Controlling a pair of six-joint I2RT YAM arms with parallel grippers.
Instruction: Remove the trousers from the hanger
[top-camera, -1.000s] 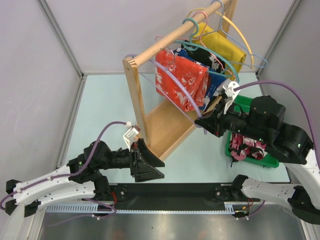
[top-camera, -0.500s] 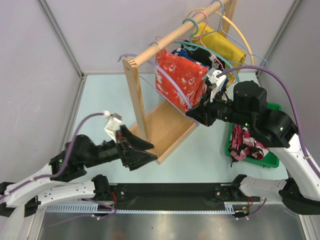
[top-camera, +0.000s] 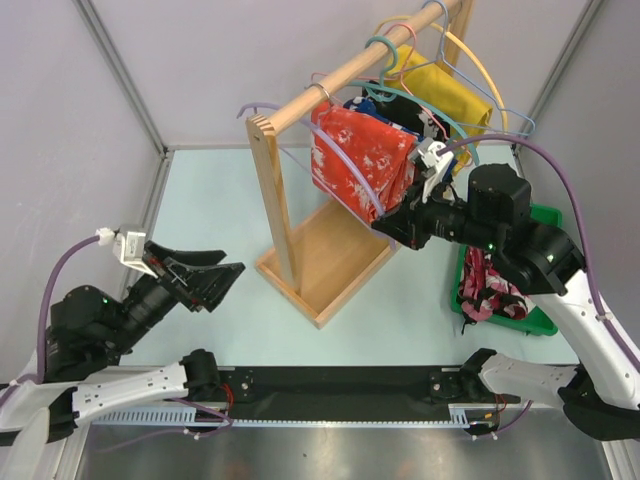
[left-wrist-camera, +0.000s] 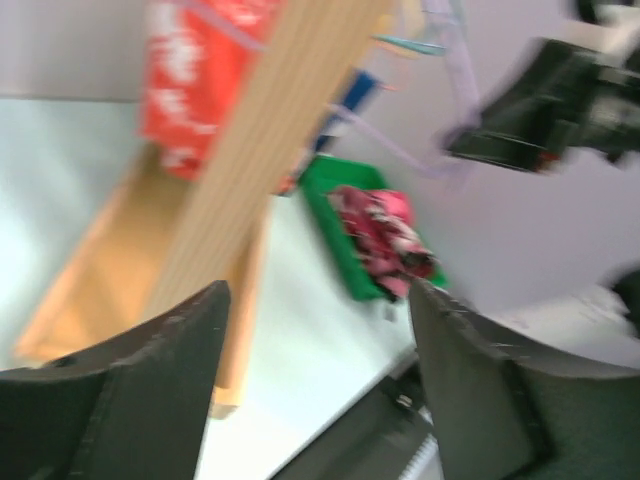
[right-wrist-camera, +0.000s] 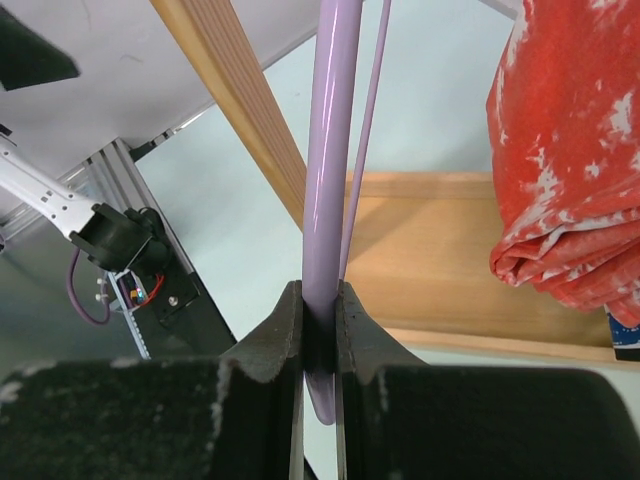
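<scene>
The right claw (right-wrist-camera: 320, 330) is clamped on the lower end of the lilac hanger (right-wrist-camera: 330, 150), which slants up past the orange-red garment (top-camera: 365, 165) toward the end of the wooden rack's (top-camera: 275, 200) rail. The trousers (top-camera: 490, 285) lie bundled in the green bin (top-camera: 535, 322) on the worktop (top-camera: 210, 190), off the hanger. The left claw (top-camera: 232, 263) hovers well left of the rack, its fingers spread apart and holding nothing.
</scene>
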